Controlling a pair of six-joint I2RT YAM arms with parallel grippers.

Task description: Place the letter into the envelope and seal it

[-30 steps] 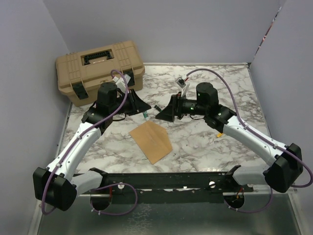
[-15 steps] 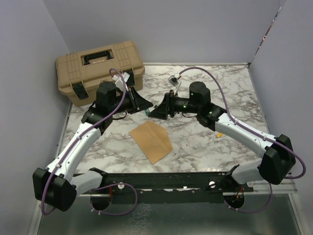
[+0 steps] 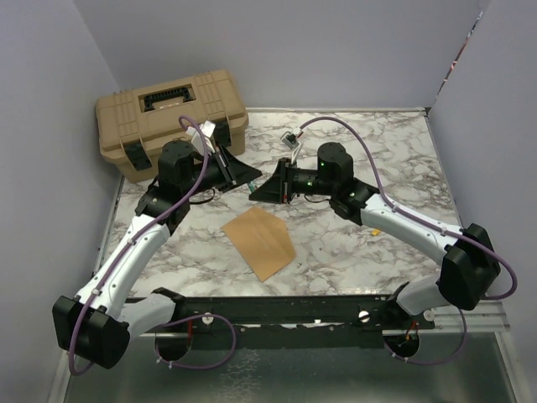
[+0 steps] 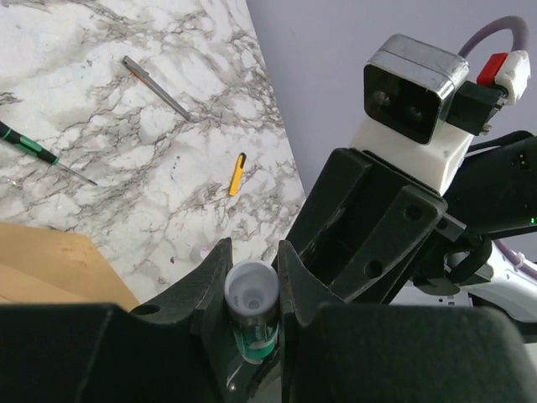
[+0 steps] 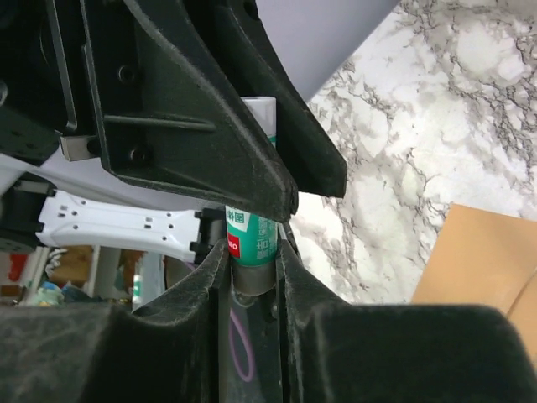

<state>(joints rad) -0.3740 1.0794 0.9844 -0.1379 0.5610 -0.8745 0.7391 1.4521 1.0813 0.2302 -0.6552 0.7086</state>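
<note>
1. Left gripper [image 4: 252, 262] is clamped on the white end of a small green-labelled glue stick [image 4: 252, 295], a black finger pressed to each side.
2. Right gripper [image 5: 252, 256] is closed on the green body of the same stick; the two grippers meet nose to nose above the middle of the grey-veined white marble table [image 3: 394, 151].
3. A flat kraft-brown paper envelope [image 3: 260, 242] lies just nearer than the grippers, toward the middle of the near edge; neither gripper touches it.
4. A tan plastic toolbox [image 3: 172, 117] sits in the far left corner, lid shut.
5. The left wrist view shows a grey metal rod [image 4: 155, 86], a green-handled screwdriver [image 4: 33, 151] and a small yellow stick [image 4: 238, 174] lying apart on the marble.
</note>
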